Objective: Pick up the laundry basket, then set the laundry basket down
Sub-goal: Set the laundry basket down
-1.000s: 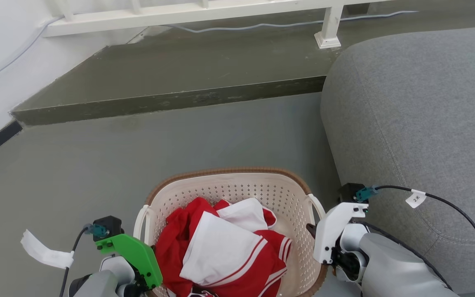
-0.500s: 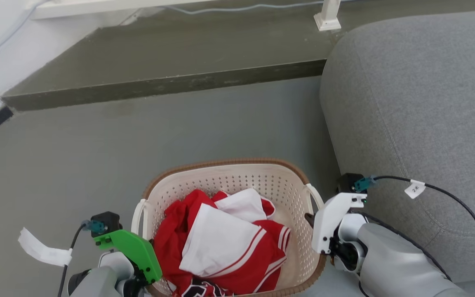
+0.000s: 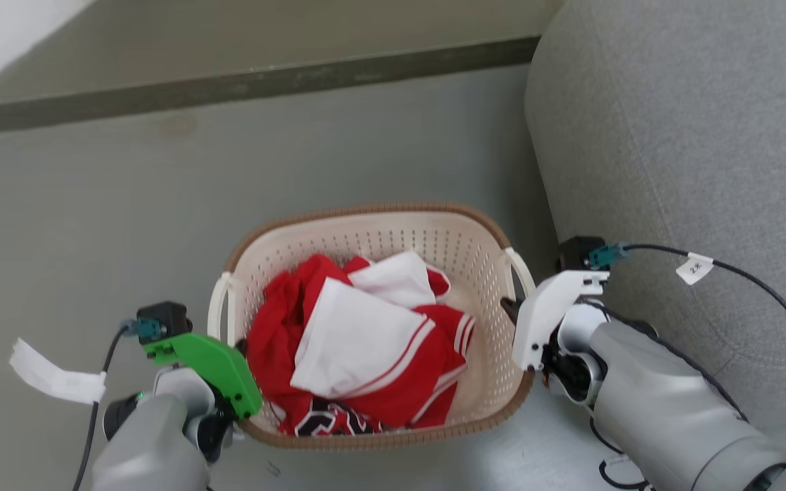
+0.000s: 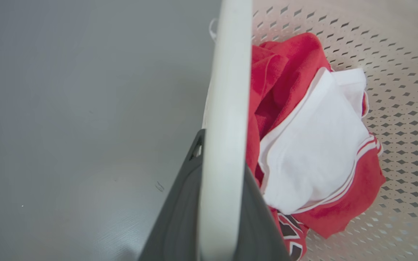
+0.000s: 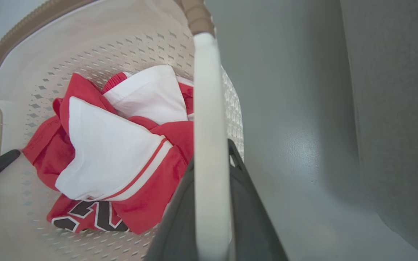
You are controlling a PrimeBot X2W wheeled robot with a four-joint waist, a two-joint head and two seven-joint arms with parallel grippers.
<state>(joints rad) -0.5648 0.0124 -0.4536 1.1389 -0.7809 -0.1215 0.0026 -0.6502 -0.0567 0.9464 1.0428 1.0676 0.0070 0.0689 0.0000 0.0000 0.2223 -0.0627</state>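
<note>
L gripper [image 4: 223,161] is clamped on the L handle [image 4: 227,90] of the laundry basket [image 3: 366,209], R gripper [image 5: 212,156] on the R handle [image 5: 207,108]. Basket is held over the floor [image 3: 127,204], just beside the sofa [image 3: 673,136]. Carry step is judged in hand. Next, 2 arms must be lowered evenly, then both grips released.

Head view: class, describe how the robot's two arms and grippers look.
Both forearms are rounded, pale grey. The left gripper wears a green bracket, the right gripper a white bracket. Fingers are dark grey. Each wrist has a teal connector and a black cable with a white paper tag.
</note>
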